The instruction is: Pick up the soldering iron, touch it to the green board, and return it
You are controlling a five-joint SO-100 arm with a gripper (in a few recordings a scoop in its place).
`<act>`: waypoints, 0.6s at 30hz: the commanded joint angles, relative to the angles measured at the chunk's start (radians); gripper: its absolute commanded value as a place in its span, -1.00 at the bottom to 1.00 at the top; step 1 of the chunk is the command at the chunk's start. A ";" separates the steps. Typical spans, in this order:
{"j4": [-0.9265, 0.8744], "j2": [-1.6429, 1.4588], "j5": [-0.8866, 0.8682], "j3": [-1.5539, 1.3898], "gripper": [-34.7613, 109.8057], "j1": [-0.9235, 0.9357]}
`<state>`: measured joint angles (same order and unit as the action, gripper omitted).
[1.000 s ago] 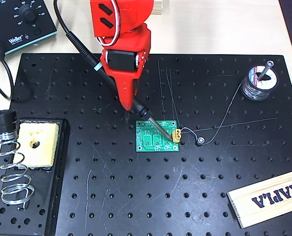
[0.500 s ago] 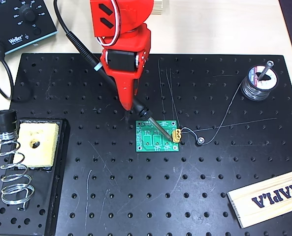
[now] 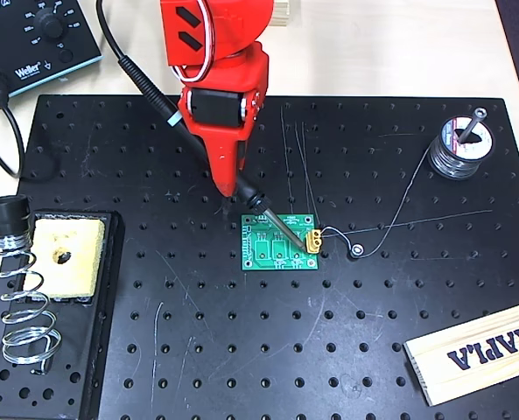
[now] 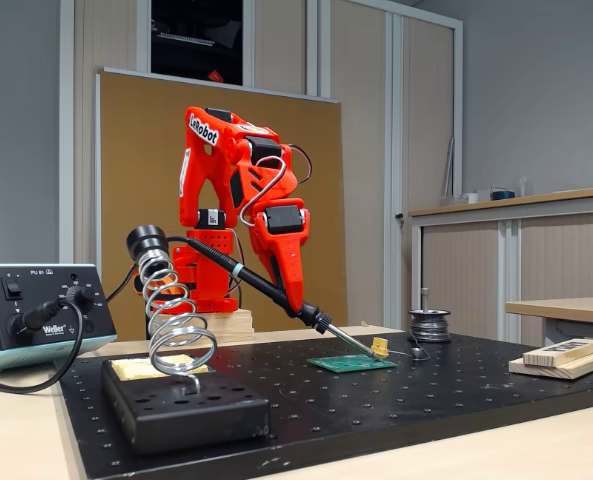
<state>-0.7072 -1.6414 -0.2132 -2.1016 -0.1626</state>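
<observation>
While the red gripper (image 3: pixel 234 179) stayed clamped around the soldering iron (image 3: pixel 198 144), the tool slanted down with its tip resting on the green board (image 3: pixel 268 252) beside the yellow connector (image 3: pixel 313 240).

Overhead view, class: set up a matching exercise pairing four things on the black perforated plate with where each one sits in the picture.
Things:
1. small square green circuit board
2. yellow sponge with a hole
3. silver solder wire spool
4. pale wooden block printed KAPLA

Places:
A. lower right corner
B. upper right
C. far left, in the black stand
D. centre, under the tip of the slim black soldering iron

Pairs: 1-D, 2-C, 3-B, 4-A
</observation>
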 commanded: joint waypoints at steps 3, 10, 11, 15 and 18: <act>-0.008 -0.055 -0.003 -0.015 -0.52 0.008; 0.009 -0.172 0.110 -0.074 -0.52 0.140; -0.002 -0.190 0.124 -0.077 -0.52 0.156; -0.055 -0.284 0.149 -0.092 -0.52 0.219; -0.155 -0.370 0.152 -0.072 -0.52 0.278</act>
<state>-0.7885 -1.9159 -0.0614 -2.1859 0.0660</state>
